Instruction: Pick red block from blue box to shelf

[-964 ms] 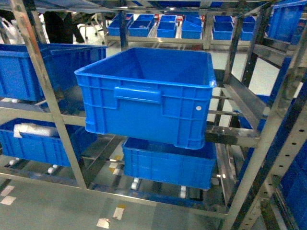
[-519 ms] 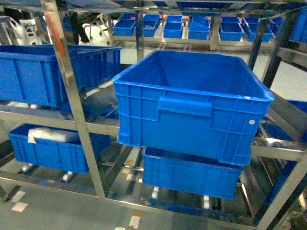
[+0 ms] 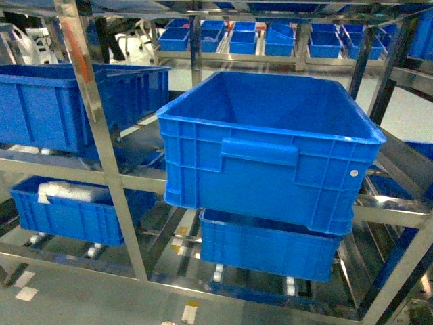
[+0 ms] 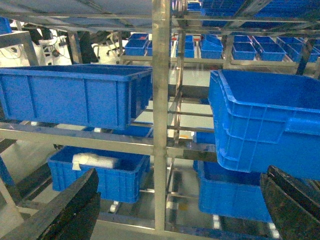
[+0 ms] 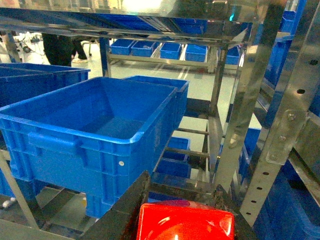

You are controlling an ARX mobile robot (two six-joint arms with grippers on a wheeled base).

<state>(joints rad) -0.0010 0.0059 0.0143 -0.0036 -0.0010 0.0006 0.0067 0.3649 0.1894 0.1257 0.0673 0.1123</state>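
Glossy red block (image 5: 186, 222); bright blue ribbed crate (image 3: 267, 149); shiny silver steel shelf (image 3: 101, 145); white bundle (image 3: 67, 191); black fingers (image 4: 60, 210).

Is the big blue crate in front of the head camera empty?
Empty: the blue crate shows only bare floor inside in the head and right wrist views.

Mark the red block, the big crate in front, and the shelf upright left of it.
red block (image 5: 186, 221): right wrist view, its glossy top face.
big crate (image 3: 264, 175): head view, front wall below the handle.
shelf upright (image 3: 101, 142): head view, mid-height on the steel post.
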